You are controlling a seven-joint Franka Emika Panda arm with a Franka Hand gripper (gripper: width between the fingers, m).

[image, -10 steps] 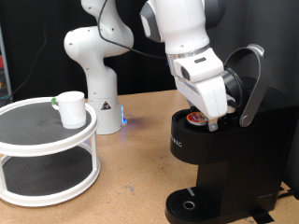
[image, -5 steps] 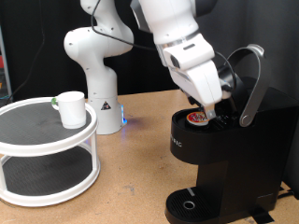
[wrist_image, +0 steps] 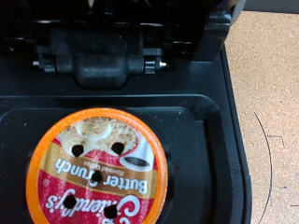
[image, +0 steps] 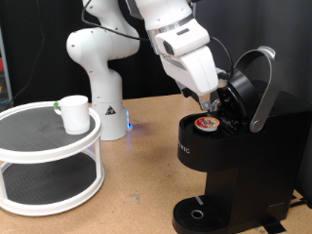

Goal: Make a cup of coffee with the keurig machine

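Right of frame: matte black keurig machine, lid raised, orange-rimmed pod seated; gripper above, finger spacing indiscernible.

The keurig machine is matte black, with a grey lid handle and small white letters on the front. The pod in it has an orange rim, a cream and brown top, dark holes and white lettering. The cup at the left is white with green on the handle. The stand is white with dark shelves. The table is brown.
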